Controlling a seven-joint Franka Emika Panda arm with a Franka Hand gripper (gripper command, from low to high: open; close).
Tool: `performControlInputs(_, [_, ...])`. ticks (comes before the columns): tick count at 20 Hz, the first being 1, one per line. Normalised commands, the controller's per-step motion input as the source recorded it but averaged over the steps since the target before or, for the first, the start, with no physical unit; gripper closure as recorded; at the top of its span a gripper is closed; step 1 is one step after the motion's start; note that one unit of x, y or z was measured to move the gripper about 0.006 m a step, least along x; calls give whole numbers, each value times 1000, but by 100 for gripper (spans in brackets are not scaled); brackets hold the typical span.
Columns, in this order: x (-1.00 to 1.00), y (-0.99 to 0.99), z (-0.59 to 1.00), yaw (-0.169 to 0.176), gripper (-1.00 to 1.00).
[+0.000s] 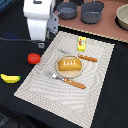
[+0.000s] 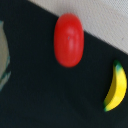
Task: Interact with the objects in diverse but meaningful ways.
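A red tomato-like fruit (image 1: 33,58) lies on the black table beside the striped placemat; it fills the middle of the wrist view (image 2: 68,40). A yellow banana (image 1: 10,78) lies nearer the exterior view's left edge and also shows in the wrist view (image 2: 116,87). The orange ridged bread block (image 1: 69,65) sits on a small plate on the mat. A small yellow box (image 1: 81,44) stands behind it. My gripper (image 1: 40,43) hangs above and behind the tomato. A fingertip shows below the white hand, and a finger shows at the wrist view's left edge.
An orange-handled fork (image 1: 67,81) and knife (image 1: 84,57) flank the plate on the placemat (image 1: 100,75). Two grey pots (image 1: 67,9) (image 1: 92,11) and a bowl (image 1: 122,17) stand on the brown surface at the back. A black cable runs along the table at the exterior view's left.
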Motion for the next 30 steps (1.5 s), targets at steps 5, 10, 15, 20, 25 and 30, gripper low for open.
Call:
performControlInputs(5, [-153,-290,-385,0,-100])
performControlInputs(10, [-127,-235,-425,0,-100])
performControlInputs(15, [-312,-147,-446,0,-100])
performControlInputs(20, [-401,-169,-478,0,-100])
performControlInputs(25, [-437,-139,-482,0,-100])
performControlInputs(30, [-504,-38,-476,0,-100])
